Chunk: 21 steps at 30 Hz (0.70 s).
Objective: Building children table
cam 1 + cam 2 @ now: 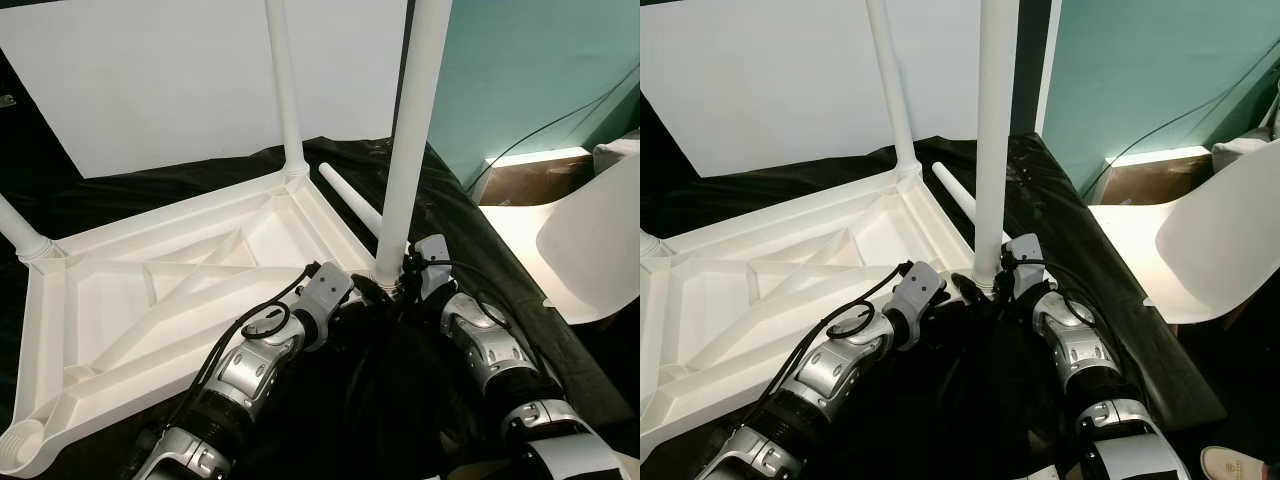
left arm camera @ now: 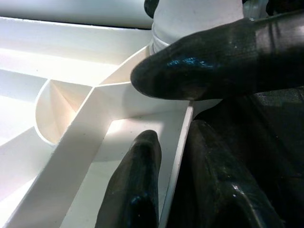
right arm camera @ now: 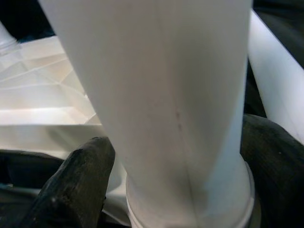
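**Near-corner leg at its socket, not confirmed seated: tilt and slip risks**

The white tabletop (image 1: 200,290) lies upside down on a black sheet (image 1: 480,270), ribbed underside up. 2 legs already stand in corner sockets: the far leg (image 1: 283,90) and the left leg (image 1: 20,232). A spare leg (image 1: 350,200) lies loose on the sheet just beyond the right edge of the top. One socket (image 1: 22,440) at the near left corner is still empty.

The near leg (image 1: 412,130) stands upright at the corner closest to the robot, its foot at the socket. The right gripper (image 3: 180,166) has its 2 fingers closed around the base of this leg, one on each side. The left gripper (image 2: 156,114) straddles the tabletop's rim beside that same socket, one finger outside and one inside the frame, jaws parted around the rim; whether it is actually pinching cannot be told.

Judged risks:
1. The grip sits very low on a tall leg. Any sideways push could lever the top over and cross-seat the foot.
2. The smooth plastic may slip through the fingers if the leg is turned or pressed.
3. If the left gripper's brace slides, the light top could skate on the sheet and knock the spare leg.
4. A white chair (image 1: 600,240) stands near on the right, inside the leg's fall line.
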Tool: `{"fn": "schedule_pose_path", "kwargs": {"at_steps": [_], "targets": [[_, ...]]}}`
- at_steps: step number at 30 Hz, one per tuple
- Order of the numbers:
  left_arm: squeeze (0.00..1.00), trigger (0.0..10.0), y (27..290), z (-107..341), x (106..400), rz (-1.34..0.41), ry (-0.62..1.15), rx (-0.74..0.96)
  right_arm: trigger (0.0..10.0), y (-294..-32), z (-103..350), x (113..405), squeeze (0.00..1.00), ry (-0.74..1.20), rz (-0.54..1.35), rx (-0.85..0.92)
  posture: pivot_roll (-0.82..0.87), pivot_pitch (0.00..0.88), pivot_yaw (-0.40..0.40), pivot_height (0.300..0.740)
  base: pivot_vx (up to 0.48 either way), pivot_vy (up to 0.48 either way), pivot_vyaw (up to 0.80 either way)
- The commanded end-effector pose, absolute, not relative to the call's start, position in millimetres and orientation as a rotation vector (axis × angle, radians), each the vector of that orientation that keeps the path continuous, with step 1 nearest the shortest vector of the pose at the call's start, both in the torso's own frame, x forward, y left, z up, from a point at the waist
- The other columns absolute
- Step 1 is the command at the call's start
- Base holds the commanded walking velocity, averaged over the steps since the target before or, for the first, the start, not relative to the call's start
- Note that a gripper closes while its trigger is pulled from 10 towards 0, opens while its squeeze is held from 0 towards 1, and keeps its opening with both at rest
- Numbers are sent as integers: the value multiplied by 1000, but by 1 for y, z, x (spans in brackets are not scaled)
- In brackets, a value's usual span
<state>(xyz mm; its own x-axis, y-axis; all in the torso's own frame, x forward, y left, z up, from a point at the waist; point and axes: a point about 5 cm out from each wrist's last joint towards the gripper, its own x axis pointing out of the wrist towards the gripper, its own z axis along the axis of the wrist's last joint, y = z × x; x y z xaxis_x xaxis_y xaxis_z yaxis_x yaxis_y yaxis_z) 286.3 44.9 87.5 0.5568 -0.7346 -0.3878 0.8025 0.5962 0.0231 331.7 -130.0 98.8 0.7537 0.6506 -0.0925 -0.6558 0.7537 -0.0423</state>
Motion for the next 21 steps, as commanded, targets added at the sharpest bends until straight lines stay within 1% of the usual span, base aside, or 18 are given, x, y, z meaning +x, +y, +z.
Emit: {"fn": "schedule_pose_path", "kwargs": {"at_steps": [1,5,6,8,9,16,18,19,20,21], "targets": [[0,10000,46,51,264,-1008,554,172,10000,-126,91,329,0,123,749,-76,42,0,-15,740,0,0,0],[0,10000,49,51,264,-987,554,163,10000,-134,83,322,0,175,803,-77,63,0,-26,740,0,0,0],[0,10000,50,51,263,-985,555,164,4118,-134,80,320,0,177,812,-81,63,0,-23,740,0,0,0],[0,10000,51,51,263,-984,556,165,4118,-134,78,318,0,177,817,-84,62,0,-21,740,0,0,0],[0,10000,51,51,263,-985,556,166,0,-132,78,317,0,169,826,-86,61,0,-20,740,0,0,0],[0,10000,52,51,265,-987,554,176,0,-129,77,316,0,171,822,-76,56,0,-15,740,0,0,0],[0,10000,51,53,266,-988,548,176,0,-127,76,312,0,168,812,-66,58,0,-21,740,0,0,0],[0,10000,51,53,268,-985,545,175,0,-124,74,305,0,134,725,-41,48,0,-16,740,0,0,0],[0,10000,51,53,268,-985,545,175,0,-124,74,305,0,134,725,-41,48,0,-16,740,0,0,0],[0,10000,50,53,267,-992,546,176,0,-122,77,299,0,40,625,-39,42,0,-12,740,0,0,0]]}}
